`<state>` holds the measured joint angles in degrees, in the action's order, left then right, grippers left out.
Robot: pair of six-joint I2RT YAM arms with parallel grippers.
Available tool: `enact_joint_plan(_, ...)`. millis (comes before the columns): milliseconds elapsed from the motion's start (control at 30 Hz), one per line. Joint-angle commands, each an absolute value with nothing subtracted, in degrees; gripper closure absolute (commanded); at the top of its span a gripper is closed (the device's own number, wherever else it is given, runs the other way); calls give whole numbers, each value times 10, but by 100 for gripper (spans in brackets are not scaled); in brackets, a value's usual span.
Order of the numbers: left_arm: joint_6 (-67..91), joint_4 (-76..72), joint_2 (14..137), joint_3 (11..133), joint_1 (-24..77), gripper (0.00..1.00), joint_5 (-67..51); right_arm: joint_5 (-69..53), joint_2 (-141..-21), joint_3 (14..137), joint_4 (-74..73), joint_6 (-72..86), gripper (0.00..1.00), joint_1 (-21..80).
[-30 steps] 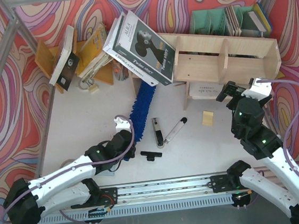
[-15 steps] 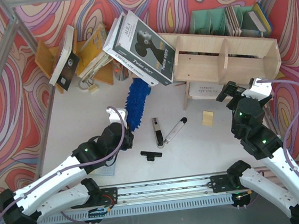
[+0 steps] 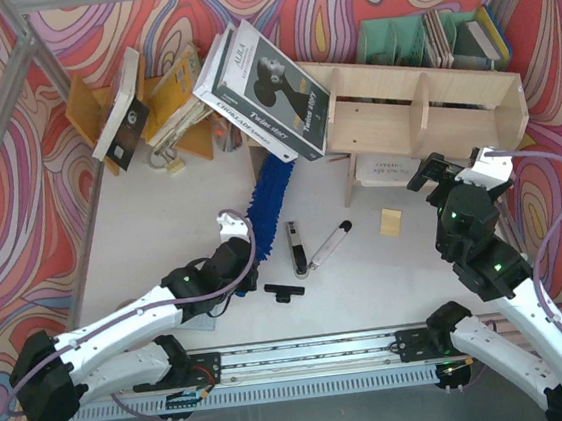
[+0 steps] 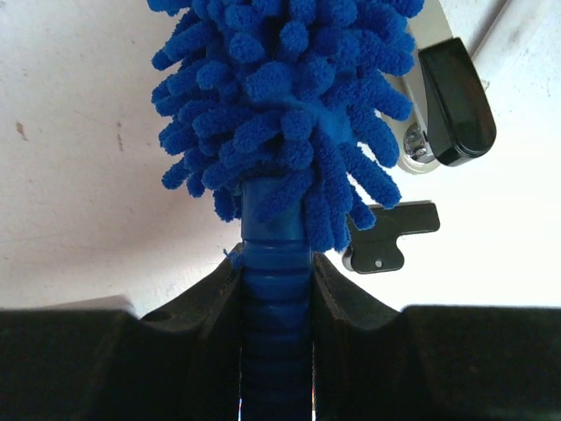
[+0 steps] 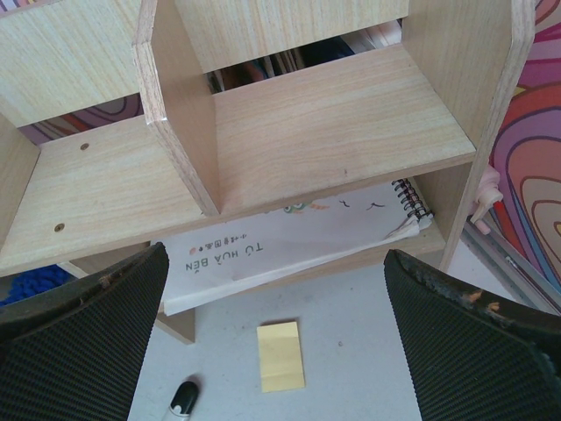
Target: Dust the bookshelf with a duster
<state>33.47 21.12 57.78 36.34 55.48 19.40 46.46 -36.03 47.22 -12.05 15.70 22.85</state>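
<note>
One duster [image 3: 269,194], clenched at its handle by the left gripper [image 3: 237,253], lies lengthwise pointing 1 o'clock toward the bookshelf [image 3: 421,105]; right gripper [image 3: 447,166] gapes empty.

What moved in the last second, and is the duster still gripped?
The left gripper, shut on the duster handle throughout, swung it left, then back right to about where it began, near the left end of the bookshelf. The right gripper stayed open by the bookshelf; nothing else moved.
</note>
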Motion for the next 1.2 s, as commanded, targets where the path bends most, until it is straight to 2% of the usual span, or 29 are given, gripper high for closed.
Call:
enact_joint_plan(0,353,152,593,352,553,100,187,468,-355,471,-119,160,1,226)
enact_joint_plan(367,364,110,610,395,557,100,122,467,-351,466,-115,157,1,226)
enact_joint_plan(700,361,91,653,472,604,100,156,469,-348,466,-119,160,1,226)
enact_joint_plan(1000,352,100,717,564,650,100,141,470,-340,458,-114,162,1,226)
enact_joint_plan(1167,368,86,759,573,657,100,130,468,-345,458,-113,163,1,226)
